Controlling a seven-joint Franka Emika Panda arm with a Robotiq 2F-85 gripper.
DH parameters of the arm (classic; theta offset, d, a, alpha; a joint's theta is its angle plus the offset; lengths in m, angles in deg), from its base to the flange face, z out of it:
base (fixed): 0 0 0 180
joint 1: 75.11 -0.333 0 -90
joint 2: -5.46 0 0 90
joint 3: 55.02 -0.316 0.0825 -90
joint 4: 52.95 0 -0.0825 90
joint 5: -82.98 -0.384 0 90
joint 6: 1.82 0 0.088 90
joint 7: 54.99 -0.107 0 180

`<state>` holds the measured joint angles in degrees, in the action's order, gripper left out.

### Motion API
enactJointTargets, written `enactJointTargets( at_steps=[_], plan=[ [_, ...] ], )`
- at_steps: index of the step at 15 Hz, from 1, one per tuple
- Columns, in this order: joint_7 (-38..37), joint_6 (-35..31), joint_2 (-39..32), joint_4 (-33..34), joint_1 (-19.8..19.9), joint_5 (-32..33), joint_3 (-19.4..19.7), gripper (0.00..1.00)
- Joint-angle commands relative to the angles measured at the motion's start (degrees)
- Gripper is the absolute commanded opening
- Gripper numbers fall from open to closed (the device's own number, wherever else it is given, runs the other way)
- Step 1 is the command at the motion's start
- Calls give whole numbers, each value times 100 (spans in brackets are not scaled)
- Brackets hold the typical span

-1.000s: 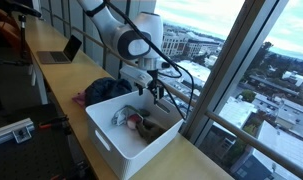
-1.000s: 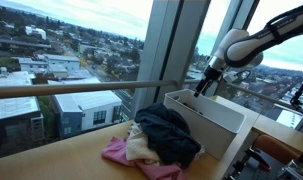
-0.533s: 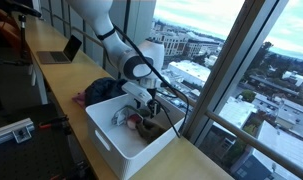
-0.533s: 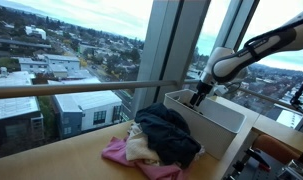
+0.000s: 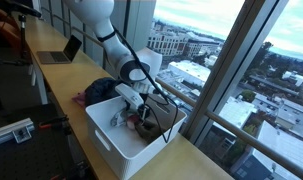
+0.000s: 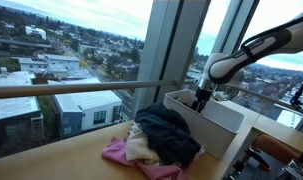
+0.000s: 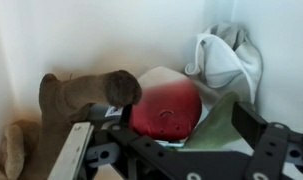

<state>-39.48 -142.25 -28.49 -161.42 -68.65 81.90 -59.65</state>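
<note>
The end effector (image 7: 171, 150) hangs inside the white bin (image 5: 109, 148), fingers spread wide, holding nothing. A red stuffed toy (image 7: 166, 108) lies just ahead between them, with a brown plush toy (image 7: 86, 95) ahead-left and a grey-white cloth (image 7: 226, 60) farther ahead-right. Outside the bin, a clothes pile (image 6: 161, 140) sits on the counter (image 6: 41, 165) beside it

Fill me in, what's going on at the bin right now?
The gripper is down inside the white bin, jaws open, holding nothing. Below it in the wrist view lie a brown plush toy and a red item, with a pale cloth in the corner. A pile of dark and pink clothes sits beside the bin.
</note>
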Motion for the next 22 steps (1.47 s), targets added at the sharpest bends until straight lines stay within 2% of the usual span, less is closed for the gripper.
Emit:
enactJointTargets(
  at_steps=[1,9,10,11,14,18,21,22],
  plan=[
    [294,191,-199,123,187,-303,-116,100],
    [459,-834,-588,166,101,-163,-200,100],
    [477,-929,-635,154,104,-165,-234,79],
    [501,-981,-697,139,113,-165,-271,74],
    [571,-1070,-841,115,177,-167,-334,49],
    [658,-1039,-627,44,342,-225,-355,23],
    [644,-1061,35,-318,451,-191,-278,3],
    [635,-1033,251,-402,461,-144,-219,6]
  ],
)
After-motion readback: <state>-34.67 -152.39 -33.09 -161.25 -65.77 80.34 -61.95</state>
